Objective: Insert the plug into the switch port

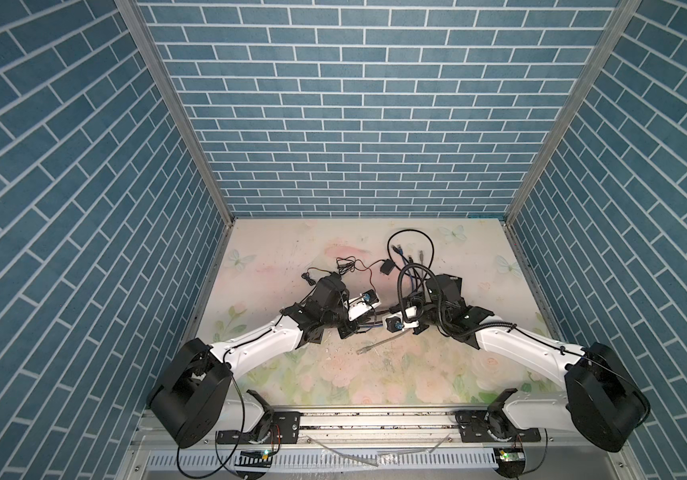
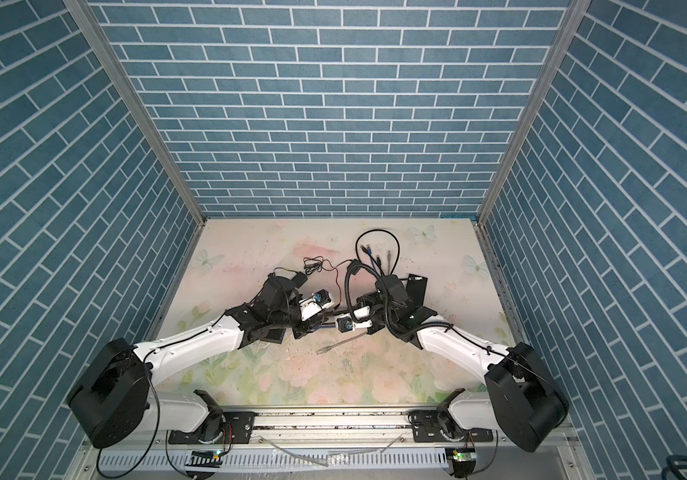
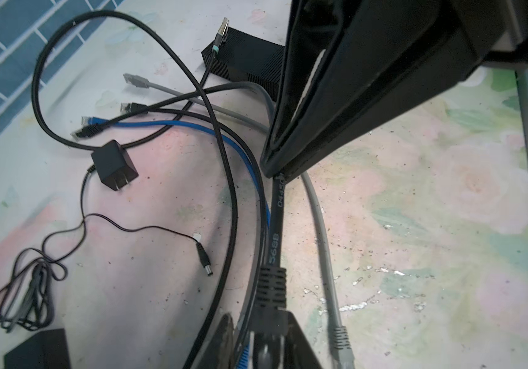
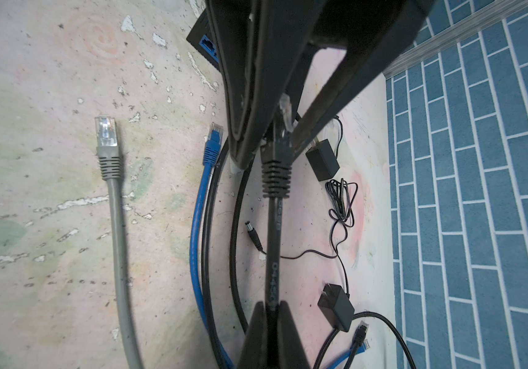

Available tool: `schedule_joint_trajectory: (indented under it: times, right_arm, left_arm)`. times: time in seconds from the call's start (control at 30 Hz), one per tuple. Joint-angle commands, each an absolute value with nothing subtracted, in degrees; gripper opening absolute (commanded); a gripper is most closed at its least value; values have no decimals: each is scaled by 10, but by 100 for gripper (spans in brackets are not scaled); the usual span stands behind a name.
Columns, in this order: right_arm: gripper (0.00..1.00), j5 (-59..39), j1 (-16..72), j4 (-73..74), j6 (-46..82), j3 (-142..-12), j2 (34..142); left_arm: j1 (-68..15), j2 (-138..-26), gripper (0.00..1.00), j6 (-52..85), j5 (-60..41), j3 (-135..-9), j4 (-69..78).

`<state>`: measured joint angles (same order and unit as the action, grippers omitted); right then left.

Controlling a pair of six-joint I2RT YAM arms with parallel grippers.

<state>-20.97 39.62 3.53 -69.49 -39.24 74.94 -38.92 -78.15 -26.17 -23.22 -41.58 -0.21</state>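
Nearest, our right gripper (image 4: 270, 314) pinches the black cable (image 4: 273, 242); beyond, our left gripper (image 4: 278, 127) squeezes the plug (image 4: 275, 172), lengthwise along that cable, tip pointing away. Only the right wrist view shows us the switch port (image 4: 207, 44) farther off.

1. Black cable (image 3: 277, 223): matt plastic jacket with pale printed lettering. Its plug (image 4: 286, 111) is clear glossy plastic behind a ribbed matt boot (image 4: 276, 179).
2. Blue cable (image 4: 197, 223), just beside the black cable: smooth, slightly shiny jacket. The grey cable (image 4: 117, 223) looks duller.
3. Table (image 3: 416, 223) under the black cable: matt floral print, scuffed and flaked white in spots.
4. Switch (image 3: 246, 60): finely ribbed black plastic.
5. Power adapter (image 3: 114, 164): matt black plastic with metal prongs.
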Motion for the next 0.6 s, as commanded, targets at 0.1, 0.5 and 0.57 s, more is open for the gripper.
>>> schedule_joint_trajectory:
  times: [0.1,0.5,0.57]
  right_arm:
    - [0,-226,401,47,-711,-386,744]
    - [21,-348,387,21,-575,-415,768]
    - [24,-383,377,36,-554,-416,774]
  left_arm:
    - [-391,-792,15,-271,-232,-431,-23]
    - [-391,-765,15,-266,-202,-381,44]
    - [-391,-754,15,-265,-201,-376,48]
